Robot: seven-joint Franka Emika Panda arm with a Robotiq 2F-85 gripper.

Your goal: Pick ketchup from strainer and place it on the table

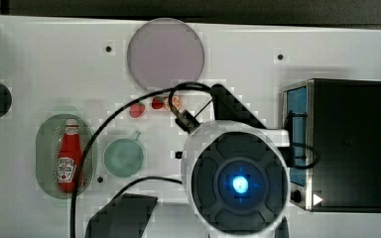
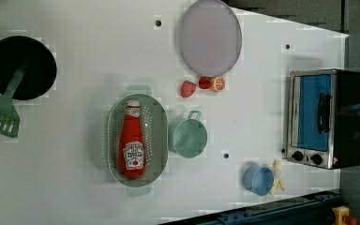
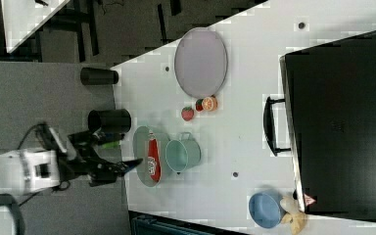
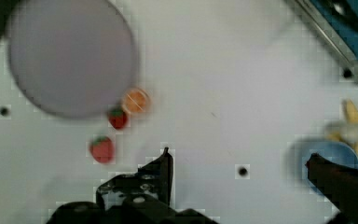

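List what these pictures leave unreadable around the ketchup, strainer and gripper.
- Strainer: in the right view only its left edge is covered by a fingertip of the open gripper.
- Ketchup: in the right view the strainer wall hides its lower side; the label is too small to read.
- Table: in the top view the arm's round housing hides the surface under it.

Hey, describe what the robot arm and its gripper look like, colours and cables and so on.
The arm has a white rounded shell; in the top view its end is a dark round cap with a glowing blue light at the centre. Black cables loop from it across the table. The gripper is black, with two dark tapering fingers on a black block with small bolts.
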